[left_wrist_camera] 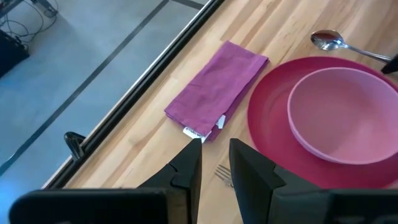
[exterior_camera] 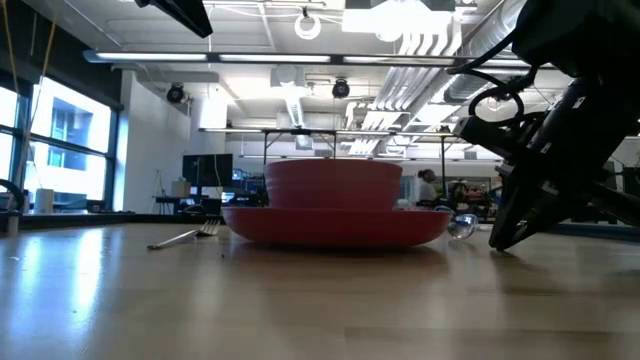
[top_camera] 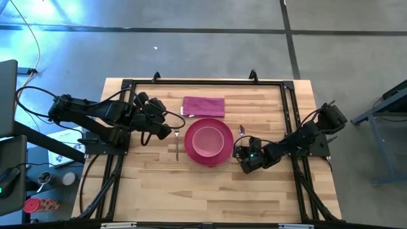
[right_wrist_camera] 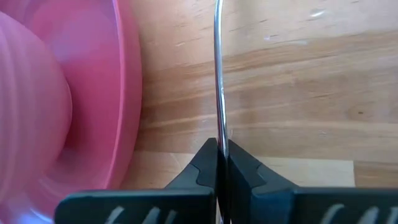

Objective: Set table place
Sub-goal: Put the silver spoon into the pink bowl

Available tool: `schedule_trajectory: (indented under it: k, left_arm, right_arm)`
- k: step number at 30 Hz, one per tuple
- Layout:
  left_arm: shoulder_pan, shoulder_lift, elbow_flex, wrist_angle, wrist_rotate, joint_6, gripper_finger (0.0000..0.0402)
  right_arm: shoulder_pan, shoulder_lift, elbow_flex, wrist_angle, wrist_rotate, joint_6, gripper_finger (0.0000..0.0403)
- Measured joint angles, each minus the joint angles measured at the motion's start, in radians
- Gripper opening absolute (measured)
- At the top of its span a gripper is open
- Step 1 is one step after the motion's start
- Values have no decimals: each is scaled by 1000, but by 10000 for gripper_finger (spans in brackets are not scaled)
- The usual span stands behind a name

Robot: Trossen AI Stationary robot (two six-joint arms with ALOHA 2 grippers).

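A large pink plate (top_camera: 208, 152) lies at the table's middle with a smaller pink bowl (top_camera: 208, 140) standing in it. A folded magenta napkin (top_camera: 203, 106) lies flat just beyond the plate. A silver fork (top_camera: 177, 147) lies flat to the plate's left. A silver spoon (top_camera: 241, 131) lies to the plate's right. My left gripper (left_wrist_camera: 215, 167) is open and empty, above the fork's tines (left_wrist_camera: 222, 175). My right gripper (right_wrist_camera: 221, 155) is low at the plate's right, shut on the spoon's handle. My right gripper pinches the spoon's thin handle (right_wrist_camera: 218, 127) between its two fingers, toward the handle's free end. The fingers come slanting down from above, and the handle runs on ahead of them toward the table's far edge. The spoon's bowl (exterior_camera: 460, 226) lies low at the table, beside the plate's rim.
The black rail frame (top_camera: 289, 108) runs around the wooden top, close beyond the napkin. Bare wood (top_camera: 210, 197) stretches between the plate and the table's near edge. Beyond the table in the low view is a room with desks and screens.
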Motion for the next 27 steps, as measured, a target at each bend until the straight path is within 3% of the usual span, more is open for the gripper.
schedule_trajectory:
  k: [7, 13, 18, 23, 27]
  left_arm:
    - [0, 0, 0, 0, 11, 0, 72]
    - [0, 0, 0, -5, 43, 1, 72]
    - [0, 0, 0, -5, 43, 1, 72]
    - [0, 0, 0, -2, 41, 1, 72]
    - [0, 0, 0, -1, 40, -10, 72]
  right_arm:
    - [-1, -48, -4, 5, -10, -48, 0]
    - [-13, -341, 79, -164, -70, -270, 0]
    - [-99, -526, 271, -358, -228, -549, 0]
    - [-242, -493, 515, -583, -440, -804, 0]
    - [-350, -351, 675, -751, -615, -1009, 0]
